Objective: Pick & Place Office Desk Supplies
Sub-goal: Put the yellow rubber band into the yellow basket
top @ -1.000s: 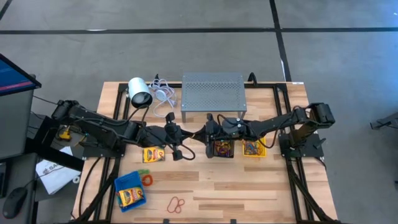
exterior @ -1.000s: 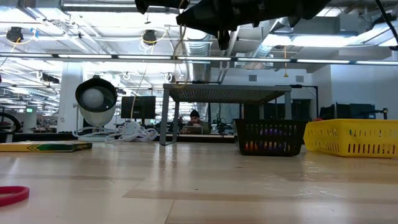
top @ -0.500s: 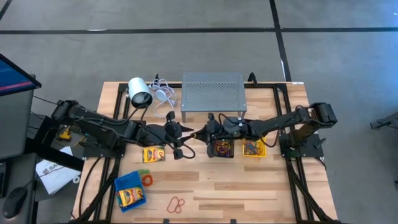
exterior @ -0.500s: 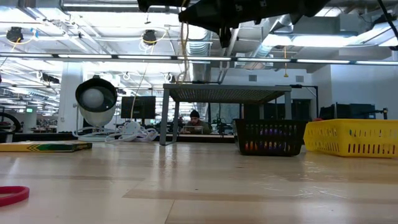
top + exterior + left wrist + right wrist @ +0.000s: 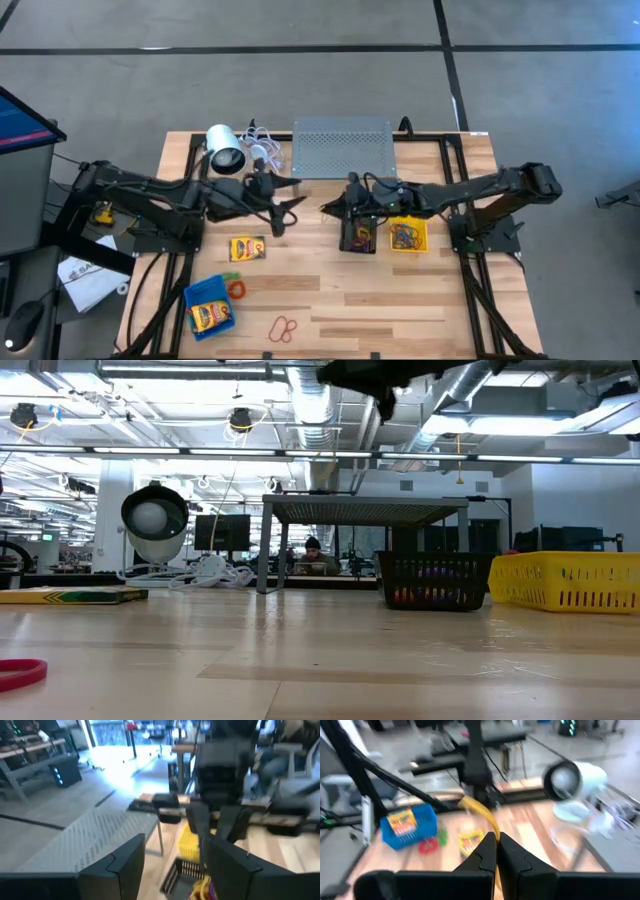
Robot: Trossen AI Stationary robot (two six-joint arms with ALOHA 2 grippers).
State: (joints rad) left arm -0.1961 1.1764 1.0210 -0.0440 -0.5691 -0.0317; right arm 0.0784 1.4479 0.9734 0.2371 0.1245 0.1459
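We see left gripper (image 5: 296, 203) frame centre, jaws spread, empty | right gripper (image 5: 325, 208) jaws pinching yellow rubber band (image 5: 481, 811) | black bin (image 5: 359, 238) centre-right on counter (image 5: 400, 300)

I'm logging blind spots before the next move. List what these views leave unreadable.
- Black bin contents: high view, right arm overhangs it; low view, mesh wall hides them.
- Right hand: right wrist view, shut on a yellow band, motion-blurred.
- Blue bin: outside the low view.
- Left hand: open; scene beyond is blurred.
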